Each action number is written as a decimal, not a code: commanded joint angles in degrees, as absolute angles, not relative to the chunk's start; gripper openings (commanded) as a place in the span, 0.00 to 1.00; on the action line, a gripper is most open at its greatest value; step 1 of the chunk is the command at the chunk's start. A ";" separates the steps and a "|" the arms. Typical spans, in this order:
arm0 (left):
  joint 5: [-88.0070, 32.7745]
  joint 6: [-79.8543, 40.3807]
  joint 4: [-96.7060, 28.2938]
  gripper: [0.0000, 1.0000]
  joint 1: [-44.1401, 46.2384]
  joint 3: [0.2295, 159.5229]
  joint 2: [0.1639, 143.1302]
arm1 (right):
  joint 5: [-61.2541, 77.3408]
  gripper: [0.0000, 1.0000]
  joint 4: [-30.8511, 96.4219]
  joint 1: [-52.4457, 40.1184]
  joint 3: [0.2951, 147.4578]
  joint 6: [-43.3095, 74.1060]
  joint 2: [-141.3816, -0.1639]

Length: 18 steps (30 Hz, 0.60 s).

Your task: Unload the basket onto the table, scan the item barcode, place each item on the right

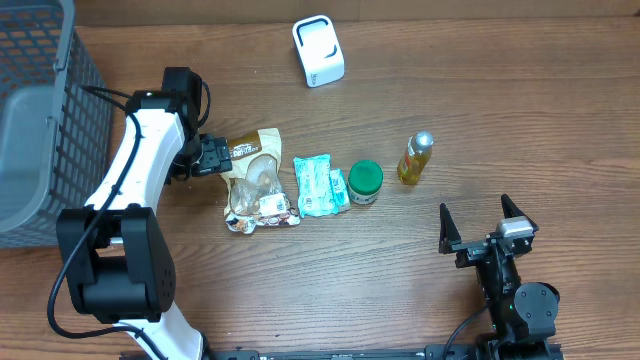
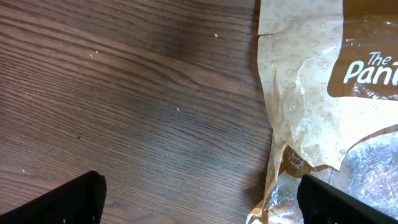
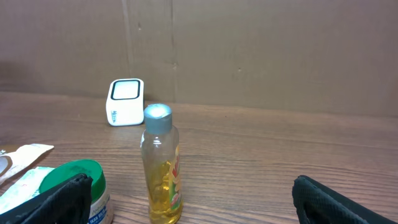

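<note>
Nearest the robot's base, the right end effector (image 1: pixel 475 204) hangs over the brown wood-grain surface (image 1: pixel 350 290), its fingers spread wide and holding nothing, with open room on every side. Beyond it a row of goods crosses the middle of the surface: an upright clear plastic bottle of yellow liquid with a silver cap (image 1: pixel 416 158) at the right, then a round tub with a green lid (image 1: pixel 365 182), a pale green plastic packet (image 1: pixel 320 186) touching the tub, and at the left end a tan crinkled snack bag with a clear window (image 1: pixel 258 182), just beside the packet. The left end effector (image 1: pixel 226 158) sits low at the bag's upper left edge, fingers (image 2: pixel 68 202) apart, one over bare wood and one over the bag; whether it touches the bag cannot be told. A grey mesh basket (image 1: pixel 40 120) fills the far left edge behind the left arm. The white box-shaped barcode scanner (image 1: pixel 318 50) stands alone at the far side, well apart from the row, in front of a brown board wall (image 3: pixel 249 50).
</note>
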<state>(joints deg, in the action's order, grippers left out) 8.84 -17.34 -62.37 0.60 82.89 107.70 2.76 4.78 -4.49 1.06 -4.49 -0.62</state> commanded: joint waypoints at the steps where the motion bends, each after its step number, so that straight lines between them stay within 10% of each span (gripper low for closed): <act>1: 9.43 -16.27 -62.30 0.99 0.45 83.74 108.09 | 2.87 1.00 4.64 -4.25 0.45 -4.58 -0.16; 18: 9.43 -16.27 -62.30 1.00 0.45 83.74 108.09 | 1.13 1.00 3.29 -4.25 0.51 -4.56 -0.16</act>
